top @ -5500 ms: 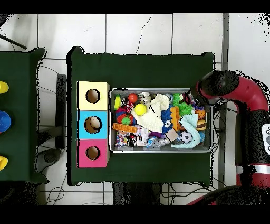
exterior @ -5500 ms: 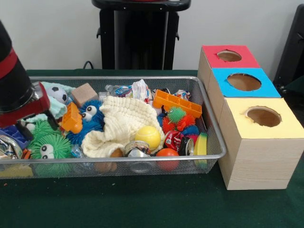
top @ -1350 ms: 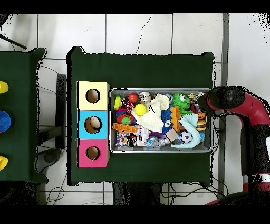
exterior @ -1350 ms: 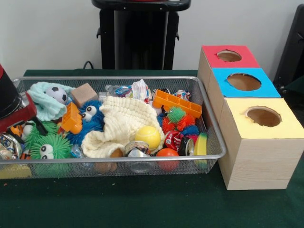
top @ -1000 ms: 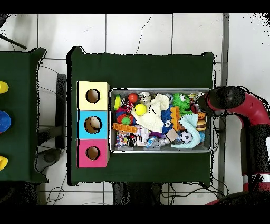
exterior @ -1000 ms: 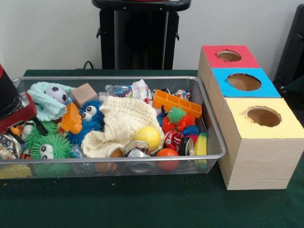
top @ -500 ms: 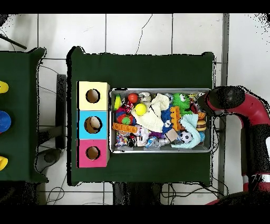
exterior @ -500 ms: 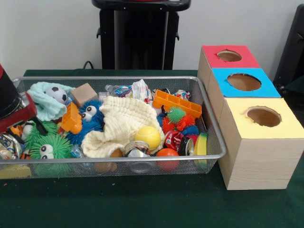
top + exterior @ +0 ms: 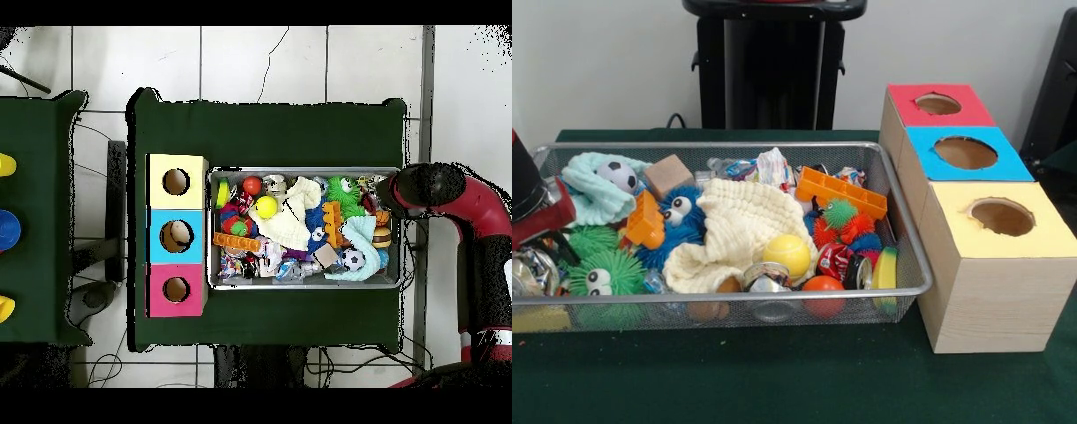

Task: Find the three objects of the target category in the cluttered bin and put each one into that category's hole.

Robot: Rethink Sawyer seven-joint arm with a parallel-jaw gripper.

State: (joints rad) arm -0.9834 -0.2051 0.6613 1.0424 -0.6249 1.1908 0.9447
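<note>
The wire bin [image 9: 733, 297] is packed with toys: a yellow ball [image 9: 786, 253], an orange ball [image 9: 822, 286], a small soccer ball [image 9: 622, 175], a green spiky toy with eyes [image 9: 605, 272], a blue furry toy [image 9: 680, 215], a cream cloth [image 9: 743, 221], an orange brick [image 9: 840, 192] and a soda can [image 9: 835, 261]. To the bin's right stand boxes with a red-topped hole [image 9: 937, 103], a blue-topped hole [image 9: 965, 152] and a yellow-topped hole [image 9: 1002, 216]. My gripper [image 9: 540, 216] sits low at the bin's left end, beside the green toy. In the overhead view the arm's end [image 9: 425, 188] hides it.
A wooden block [image 9: 668, 173], a teal cloth [image 9: 591, 199], crushed cans [image 9: 766, 277] and spiky balls [image 9: 843, 221] crowd the bin too. A black pedestal [image 9: 772, 62] stands behind it. In the overhead view something pale shows inside the blue-topped hole [image 9: 176, 235].
Over several seconds the arm drew back from over the green toys to the bin's end. In the last half second it sank slightly further toward the picture's left edge.
</note>
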